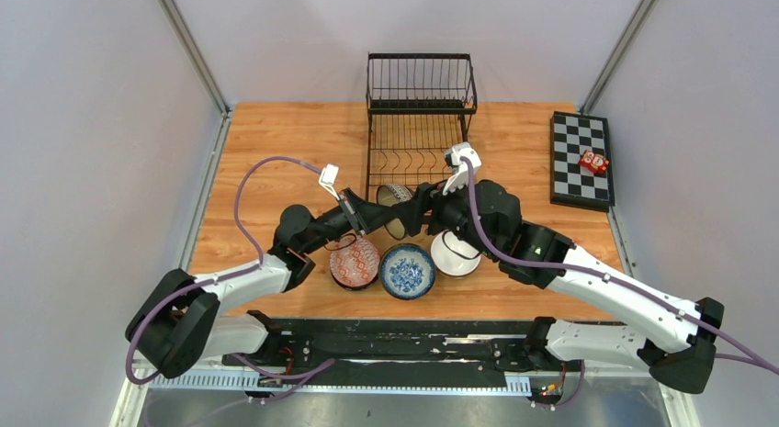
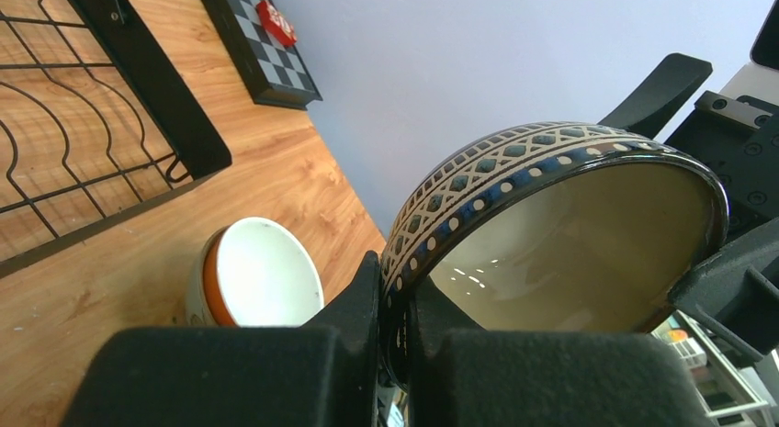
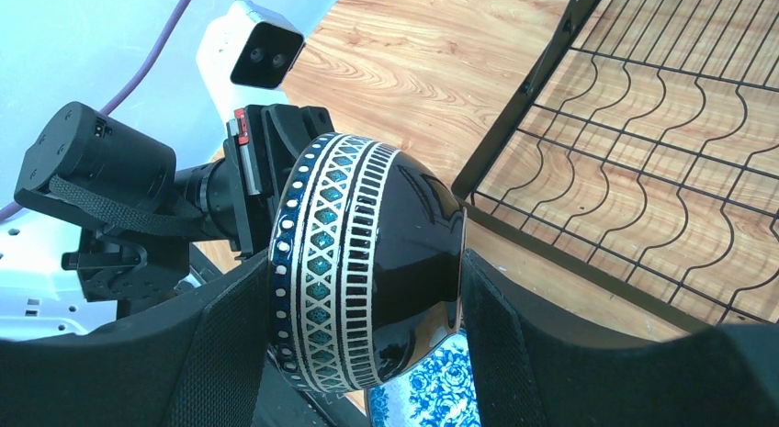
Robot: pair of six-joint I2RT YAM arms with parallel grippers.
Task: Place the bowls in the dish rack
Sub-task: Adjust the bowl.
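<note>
While the dark patterned bowl (image 3: 367, 262) is held on edge above the counter (image 1: 276, 142), just in front of the dish rack (image 1: 418, 142), its rim is pinched by the clenched left pincer (image 2: 395, 289) and its body is clamped between the wide-set fingers of the right pincer (image 3: 358, 289). No bowl is seen in the rack. The red-patterned bowl (image 1: 354, 262), blue-and-white floral bowl (image 1: 407, 271) and white bowl (image 1: 455, 254) lie on the counter, so the loading is judged barely begun.

The left arm (image 1: 234, 280) and right arm (image 1: 625, 308) are built from white and black parts. A purple cable (image 1: 237, 202) is looped along each. White cameras (image 1: 329, 177) are fixed at the wrists. Thick black fingers (image 3: 220, 353) are seen.
</note>
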